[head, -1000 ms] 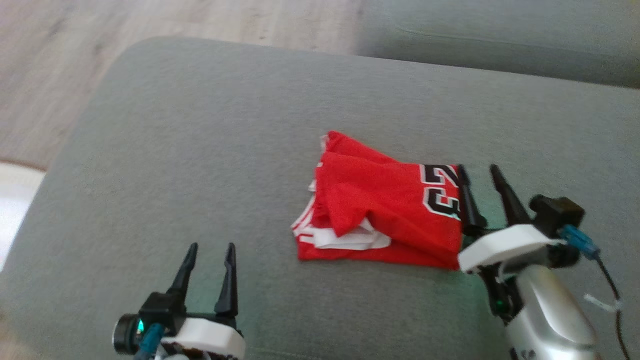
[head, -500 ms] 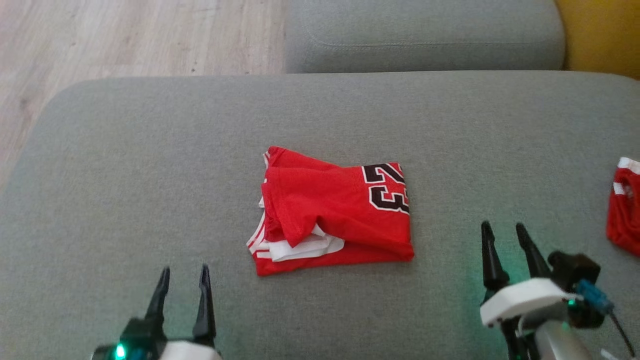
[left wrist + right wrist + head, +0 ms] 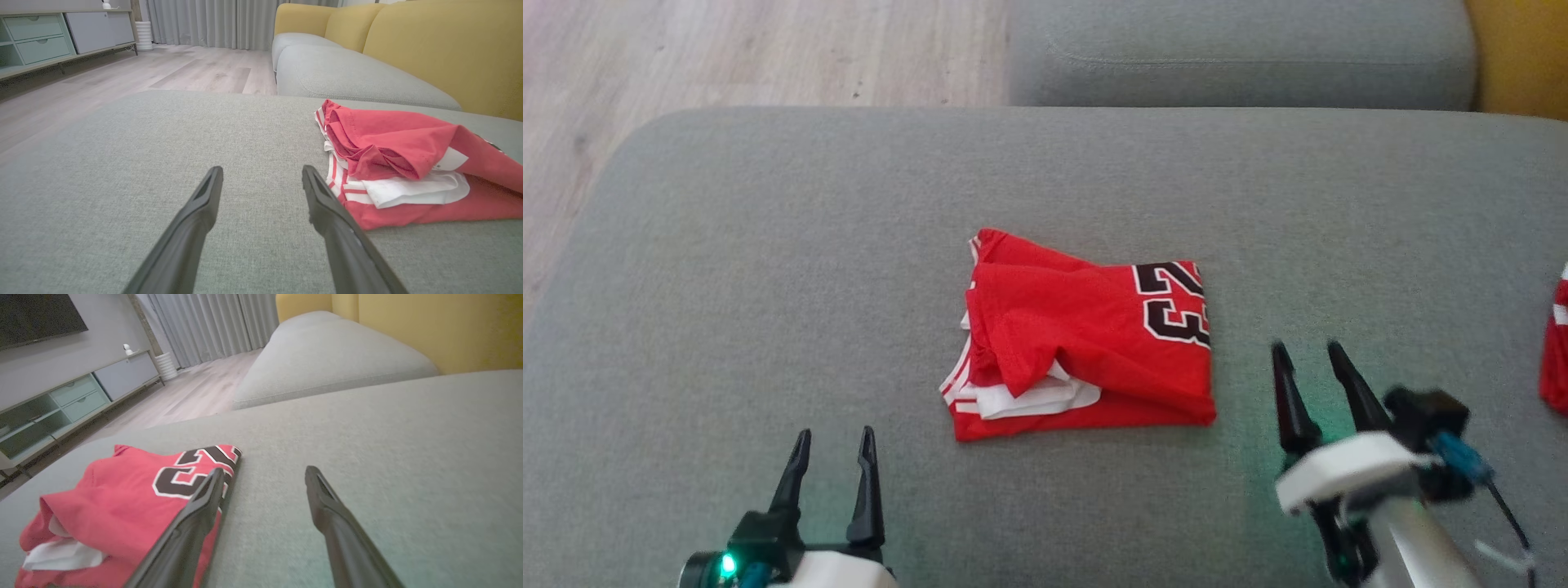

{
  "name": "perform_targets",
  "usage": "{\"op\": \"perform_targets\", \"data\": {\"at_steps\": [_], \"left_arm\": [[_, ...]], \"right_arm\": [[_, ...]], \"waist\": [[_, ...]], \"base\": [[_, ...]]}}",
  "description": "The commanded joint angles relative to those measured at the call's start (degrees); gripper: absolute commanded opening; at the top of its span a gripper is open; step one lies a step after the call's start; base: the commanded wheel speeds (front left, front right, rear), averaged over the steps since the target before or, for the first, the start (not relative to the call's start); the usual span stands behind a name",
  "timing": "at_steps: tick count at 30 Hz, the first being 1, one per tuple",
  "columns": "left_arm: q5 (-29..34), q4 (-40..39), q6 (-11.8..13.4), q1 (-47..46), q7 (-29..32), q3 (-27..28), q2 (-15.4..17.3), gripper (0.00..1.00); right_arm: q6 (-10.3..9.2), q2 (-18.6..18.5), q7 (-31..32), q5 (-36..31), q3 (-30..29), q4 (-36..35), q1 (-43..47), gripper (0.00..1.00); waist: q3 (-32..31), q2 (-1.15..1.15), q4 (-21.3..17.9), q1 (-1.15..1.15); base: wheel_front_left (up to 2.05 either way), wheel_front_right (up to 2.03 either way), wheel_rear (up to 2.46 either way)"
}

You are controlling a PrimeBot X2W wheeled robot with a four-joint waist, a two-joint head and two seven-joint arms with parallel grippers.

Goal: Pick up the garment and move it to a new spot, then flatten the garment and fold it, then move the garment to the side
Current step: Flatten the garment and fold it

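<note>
Left hand and right hand hang spread, empty, flanking the folded garment; folding looks done, next a right-hand pinch should shift it aside.

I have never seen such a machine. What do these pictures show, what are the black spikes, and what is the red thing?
It is a robot with two arms. The black spikes are the fingers of its claws. The picture from above is taken from its head: the left claw is at lower left, the right claw at lower right. The other two pictures come from a camera on each wrist, looking along that claw's fingers. On the grey sofa cushion lies a folded red jersey with the number 23. Both claws are open and hold nothing.
</note>
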Motion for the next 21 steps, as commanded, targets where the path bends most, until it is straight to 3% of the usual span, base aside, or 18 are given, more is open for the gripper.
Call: {"op": "perform_targets", "data": {"at_steps": [1, 8, 9, 10, 21], "left_arm": [[-0.8, -1.6, -0.1, -2.6, -0.3, 0.7, 0.1, 1.00], [-1.5, -1.1, -0.2, -2.9, -0.3, -0.4, 0.1, 1.00], [-1.6, -1.0, -0.1, -3.1, -0.3, -0.6, 0.1, 1.00], [-1.8, -1.0, -0.2, -3.3, -0.3, -0.8, 0.1, 1.00], [-3.7, -0.1, -0.3, -5.9, -0.3, -4.1, 0.1, 1.00]], "right_arm": [[-0.05, -0.2, -0.4, 0.9, 3.5, -1.8, -5.1, 1.00], [-0.05, -0.2, -0.4, 3.2, 9.1, 0.5, -10.7, 1.00], [-0.05, -0.2, -0.4, 3.5, 10.7, 1.5, -11.7, 0.62], [-0.05, -0.2, -0.4, 3.9, 12.2, 2.6, -12.6, 0.00], [-0.05, -0.2, -0.4, 8.7, 25.7, 13.7, -20.3, 0.00]], "waist": [[0.5, 0.00, 1.0, 0.00], [1.8, 0.00, 3.8, 0.00], [2.1, 0.00, 4.2, 0.00], [2.4, 0.00, 4.8, 0.00], [6.1, 0.00, 12.1, 0.00]], "base": [[0.00, 0.00, 0.00], [0.00, 0.00, 0.00], [0.00, 0.00, 0.00], [0.00, 0.00, 0.00], [0.00, 0.00, 0.00]]}}
